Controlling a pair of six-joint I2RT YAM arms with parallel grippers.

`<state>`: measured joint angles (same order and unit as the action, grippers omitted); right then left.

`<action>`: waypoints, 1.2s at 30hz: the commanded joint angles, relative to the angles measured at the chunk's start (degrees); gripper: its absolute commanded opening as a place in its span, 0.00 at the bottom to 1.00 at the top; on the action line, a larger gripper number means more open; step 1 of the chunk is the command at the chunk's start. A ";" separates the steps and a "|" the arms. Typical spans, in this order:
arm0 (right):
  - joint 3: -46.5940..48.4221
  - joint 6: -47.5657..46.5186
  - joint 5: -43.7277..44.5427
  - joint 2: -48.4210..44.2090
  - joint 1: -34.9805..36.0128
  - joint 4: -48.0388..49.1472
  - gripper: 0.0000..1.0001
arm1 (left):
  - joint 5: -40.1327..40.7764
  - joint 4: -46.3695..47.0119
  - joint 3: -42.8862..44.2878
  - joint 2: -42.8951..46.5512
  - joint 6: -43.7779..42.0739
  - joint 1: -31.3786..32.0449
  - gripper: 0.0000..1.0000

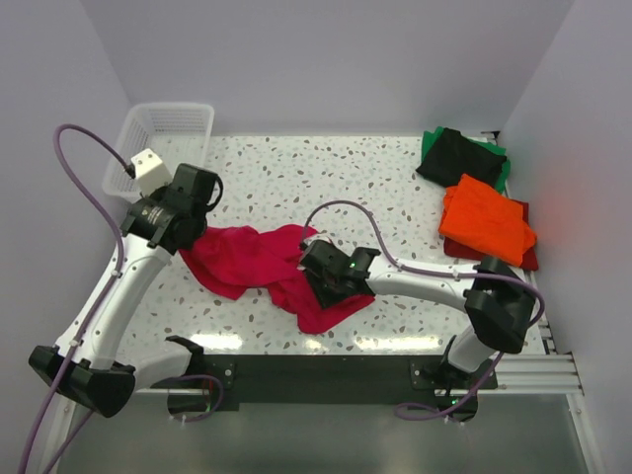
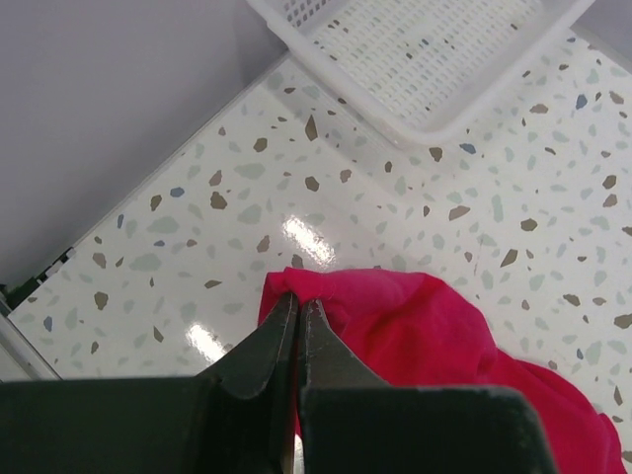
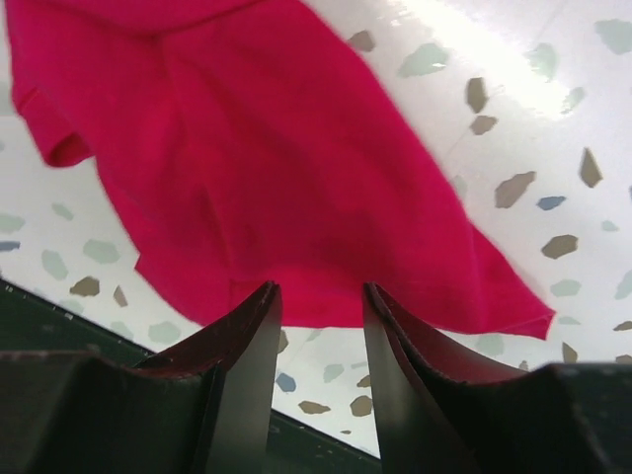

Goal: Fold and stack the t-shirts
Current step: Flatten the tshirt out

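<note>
A crimson-pink t-shirt (image 1: 252, 259) lies crumpled on the speckled table between the two arms. My left gripper (image 1: 191, 240) holds its left end, and in the left wrist view the left gripper (image 2: 299, 301) is shut on a bunched fold of the crimson-pink t-shirt (image 2: 434, 326). My right gripper (image 1: 331, 279) sits low over the shirt's right part. Seen from the right wrist, the right gripper (image 3: 321, 291) stands open, its tips at the hem of the crimson-pink t-shirt (image 3: 267, 168), bare table showing in the gap. At the far right an orange t-shirt (image 1: 486, 219) lies on a dark red one (image 1: 528, 259).
A black t-shirt (image 1: 452, 156) rests on a green one (image 1: 504, 166) at the back right corner. A white mesh basket (image 1: 168, 133) stands at the back left, its rim (image 2: 434, 123) close ahead of the left gripper. Walls close in both sides; a dark rail (image 1: 316, 370) runs along the near edge.
</note>
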<state>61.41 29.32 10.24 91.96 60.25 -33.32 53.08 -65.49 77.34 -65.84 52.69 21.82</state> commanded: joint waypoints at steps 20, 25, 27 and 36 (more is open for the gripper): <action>-4.63 17.17 14.81 -4.60 -4.70 -9.83 0.43 | -5.09 8.19 -3.43 -1.74 -4.70 -0.82 0.00; -7.78 18.05 12.35 -6.00 -8.30 -8.34 0.41 | -5.44 8.63 -3.34 -1.48 -5.66 -1.17 0.00; -8.84 18.23 11.56 -7.23 -9.27 -7.81 0.40 | -5.44 8.80 -3.42 -1.48 -5.93 -1.34 0.00; -10.34 17.09 9.46 -6.63 -10.41 -5.97 0.38 | -6.15 9.68 -3.78 -1.66 -6.81 -2.14 0.00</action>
<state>51.51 46.06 21.21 85.97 49.84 -41.34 46.52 -59.02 74.13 -67.72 46.89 20.36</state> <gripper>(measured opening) 0.396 0.021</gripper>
